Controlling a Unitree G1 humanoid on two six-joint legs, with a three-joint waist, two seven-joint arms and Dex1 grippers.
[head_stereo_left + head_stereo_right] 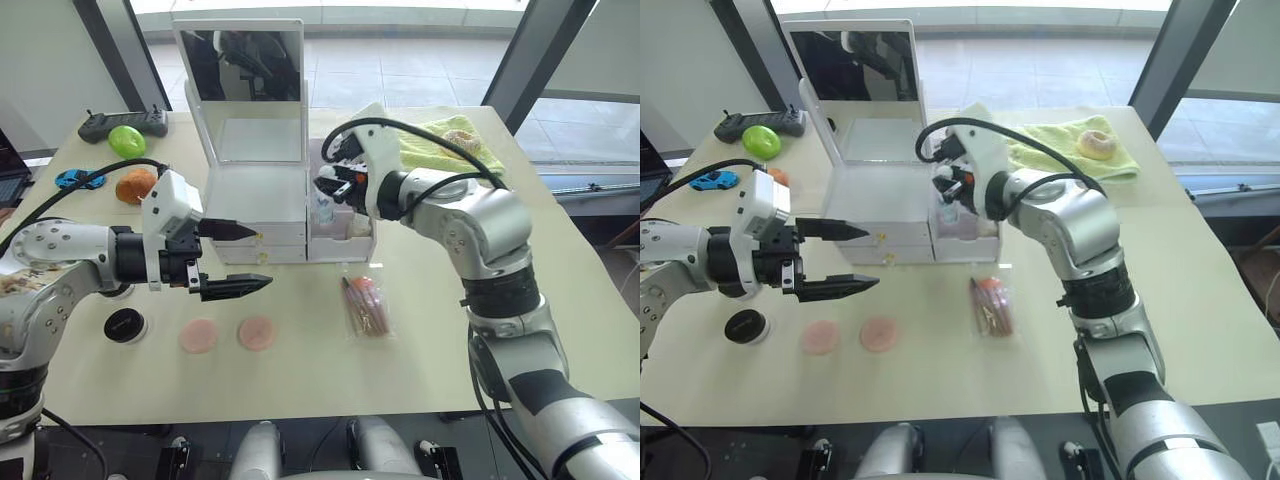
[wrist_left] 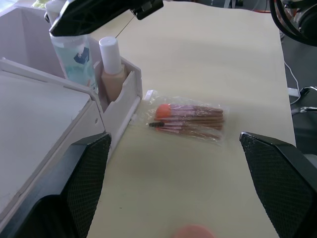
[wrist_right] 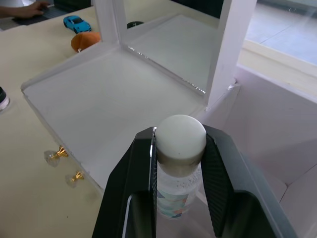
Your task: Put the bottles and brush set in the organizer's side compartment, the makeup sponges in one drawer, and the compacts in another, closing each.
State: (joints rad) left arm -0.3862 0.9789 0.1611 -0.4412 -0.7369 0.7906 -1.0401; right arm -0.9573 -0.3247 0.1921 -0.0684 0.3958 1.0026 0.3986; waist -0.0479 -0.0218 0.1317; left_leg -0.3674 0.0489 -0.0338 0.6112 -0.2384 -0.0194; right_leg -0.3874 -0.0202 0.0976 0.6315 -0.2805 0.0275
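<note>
At the white makeup organizer [image 1: 258,200] on a cream table [image 1: 420,340], the right gripper [image 3: 179,163] clamps a clear bottle with a white round cap [image 3: 180,141], its two black fingers pressed against the cap's sides. The bottle hangs upright in the organizer's side compartment [image 1: 343,232], right beside a foundation bottle with a white cap [image 2: 111,67] that already stands in that compartment. The organizer's mirrored lid [image 1: 241,65] stands raised, and its two front drawers with gold knobs [image 3: 63,152] are shut.

The left gripper [image 1: 240,257] hovers in front of those drawers, touching nothing, its fingers spread wide and empty. Just in front of the organizer's side compartment lies the brush set [image 1: 364,305] in its clear packet, flat on the table. Two pink makeup sponges [image 1: 198,336] [image 1: 257,333] rest side by side in front of the drawers, near the left gripper. A black round compact [image 1: 125,326] sits to the left of the sponges.

Left of the organizer lie an orange sponge [image 1: 135,185], a green ball-like object [image 1: 127,139], a black controller [image 1: 122,123] and a blue toy car [image 1: 74,179]. To the organizer's right, a yellow-green cloth [image 1: 455,145] holds a pale ring-shaped object [image 1: 462,137].
</note>
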